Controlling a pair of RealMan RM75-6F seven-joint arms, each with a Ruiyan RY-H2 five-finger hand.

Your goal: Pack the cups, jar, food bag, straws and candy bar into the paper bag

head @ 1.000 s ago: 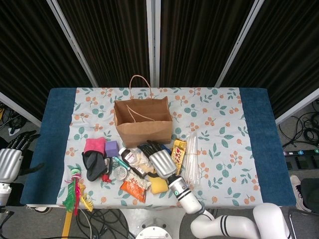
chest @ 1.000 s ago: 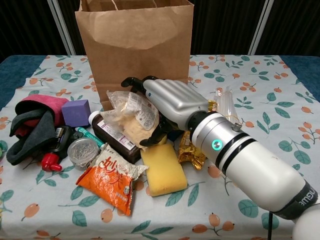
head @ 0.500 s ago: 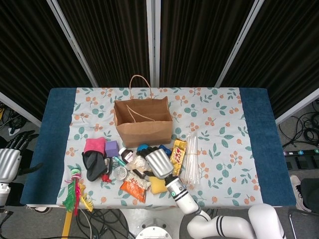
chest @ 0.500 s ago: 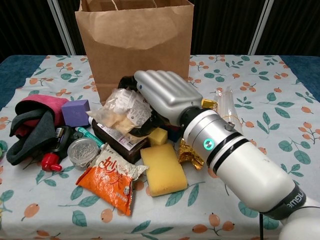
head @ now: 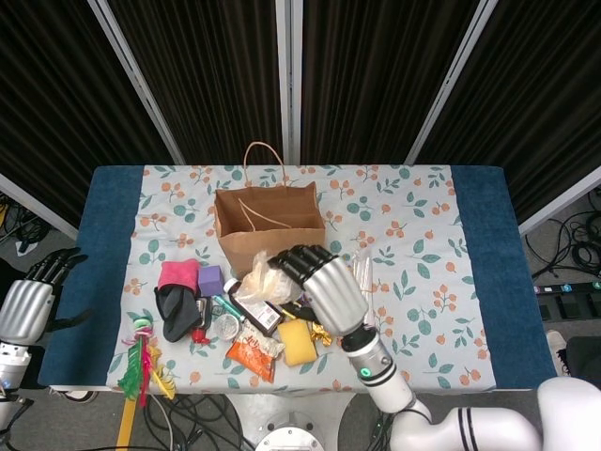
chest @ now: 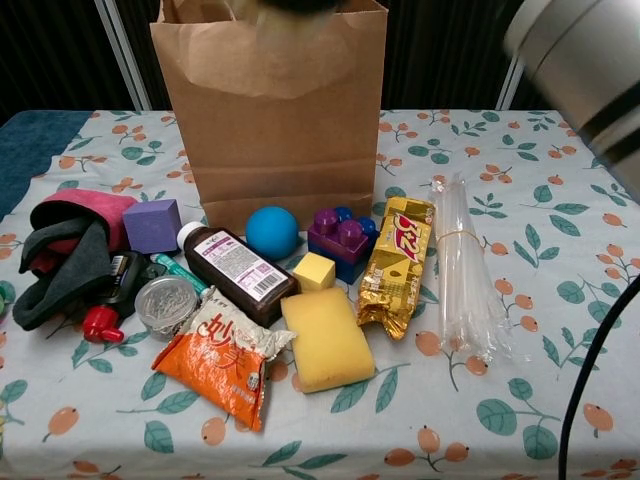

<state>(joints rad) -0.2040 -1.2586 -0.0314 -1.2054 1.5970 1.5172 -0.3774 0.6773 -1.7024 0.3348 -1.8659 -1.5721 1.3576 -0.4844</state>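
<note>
Right hand [head: 324, 282] with food bag [head: 259, 281] above table, near paper bag [head: 269, 234]

right robot hand [head: 319, 282]: in the chest view we see only a dark blur of it at the top edge, above the paper bag [chest: 272, 100]; the arm is cut off at the right edge.
food bag [head: 263, 280]: in the head view we can't tell which fingers hold it; the chest view shows only a pale blur.
candy bar [chest: 396, 262]: mostly hidden under the hand in the head view.
left robot hand [head: 33, 296]: cut off by the left edge; we can't tell its grip.
</note>
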